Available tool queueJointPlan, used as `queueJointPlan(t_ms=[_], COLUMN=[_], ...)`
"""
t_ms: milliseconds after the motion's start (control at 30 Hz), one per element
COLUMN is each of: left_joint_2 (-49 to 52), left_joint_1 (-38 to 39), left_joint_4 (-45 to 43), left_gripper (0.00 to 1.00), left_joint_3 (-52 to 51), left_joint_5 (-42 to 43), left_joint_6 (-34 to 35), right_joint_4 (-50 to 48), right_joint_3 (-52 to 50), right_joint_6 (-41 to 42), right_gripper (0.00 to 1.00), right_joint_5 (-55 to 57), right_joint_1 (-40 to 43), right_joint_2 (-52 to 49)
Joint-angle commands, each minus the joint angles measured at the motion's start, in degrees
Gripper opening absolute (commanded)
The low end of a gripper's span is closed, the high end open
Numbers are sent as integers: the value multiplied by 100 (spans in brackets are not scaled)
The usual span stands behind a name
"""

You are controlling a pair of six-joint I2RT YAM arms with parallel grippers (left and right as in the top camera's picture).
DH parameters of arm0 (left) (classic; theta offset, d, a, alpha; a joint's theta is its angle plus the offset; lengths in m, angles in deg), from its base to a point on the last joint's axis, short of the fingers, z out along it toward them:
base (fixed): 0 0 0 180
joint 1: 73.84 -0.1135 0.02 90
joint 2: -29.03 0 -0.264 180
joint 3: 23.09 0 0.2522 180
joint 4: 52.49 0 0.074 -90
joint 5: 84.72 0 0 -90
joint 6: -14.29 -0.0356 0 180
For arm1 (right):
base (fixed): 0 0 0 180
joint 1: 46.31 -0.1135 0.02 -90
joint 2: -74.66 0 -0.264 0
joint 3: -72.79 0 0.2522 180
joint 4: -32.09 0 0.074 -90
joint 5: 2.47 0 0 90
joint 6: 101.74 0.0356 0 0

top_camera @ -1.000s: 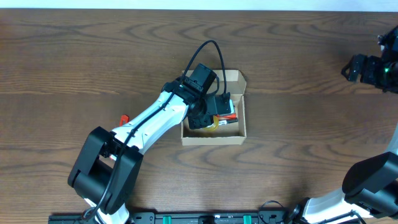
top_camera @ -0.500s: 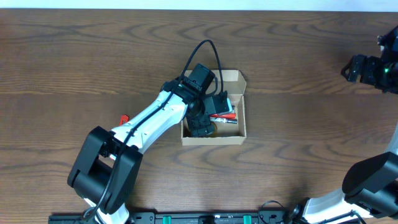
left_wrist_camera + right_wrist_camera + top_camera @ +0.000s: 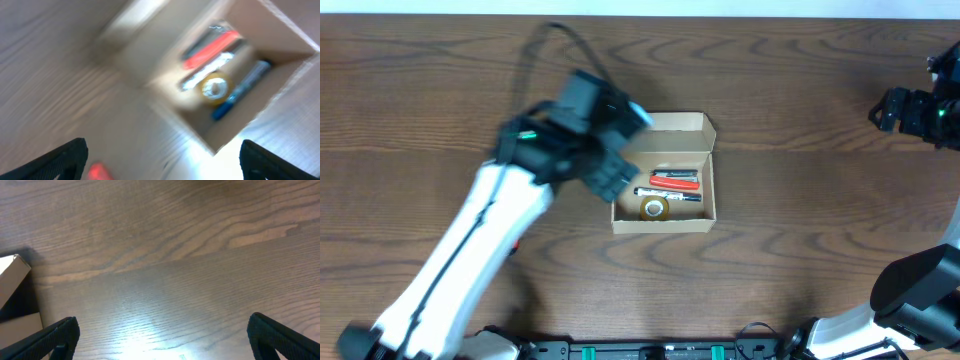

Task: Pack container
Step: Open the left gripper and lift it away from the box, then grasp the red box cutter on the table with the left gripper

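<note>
tabletop (image 3: 800,250) holds one container (image 3: 680,128): two pens (image 3: 210,50), one stapler, one tape roll (image 3: 655,207).

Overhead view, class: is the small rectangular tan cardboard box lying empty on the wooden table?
No, the small rectangular tan cardboard box holds a yellowish tape roll, a red stapler and a dark pen.

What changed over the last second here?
The left tool rose out of the container and swung away to the left, open and empty, leaving the tape roll and pens inside. The container and the right tool stayed put.
</note>
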Motion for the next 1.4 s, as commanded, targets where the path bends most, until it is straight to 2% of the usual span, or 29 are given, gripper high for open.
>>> queueJointPlan(t_ms=[0, 100, 200, 267, 333, 433, 533, 700, 900, 1000, 1367], left_joint_2=[-354, -533, -564, -564, -566, -560, -507, -240, 407, 710, 1375], left_joint_1=[-651, -1478, -2295, -2627, -2791, -2855, -2852, -2855, -2852, -2852, -2852], left_joint_4=[361, 776, 918, 791, 527, -216, -841, -1445, -1915, -1965, -2063], left_gripper=[92, 88, 94, 98, 98, 97, 95, 95, 95, 95, 95], left_joint_3=[55, 44, -155, -448, -898, -1805, -2446, -3051, -3279, -3279, -3279], left_joint_5=[-1176, -1954, -1615, -1189, -1143, -1123, -723, -595, -522, -280, -271], left_joint_6=[835, 1482, 1600, 1554, 1558, 1635, 1709, 1639, 1510, 1298, 1189], right_joint_4=[-11, -11, -9, -4, 0, 4, 20, 46, 33, 22, 17], right_joint_3=[4, 4, 4, 4, 4, 4, 4, 4, 4, 4, 4], right_joint_6=[17, 17, 17, 17, 17, 17, 17, 17, 17, 17, 17], right_gripper=[99, 99, 99, 99, 99, 99, 99, 99, 99, 99, 99], right_joint_5=[-66, -66, -66, -66, -66, -66, -68, -81, -199, -199, -197], right_joint_1=[-39, -39, -42, -42, -42, -42, -46, -46, -46, -46, -44], right_joint_2=[4, 4, 4, 4, 4, 4, 4, 4, 4, 4, 4])
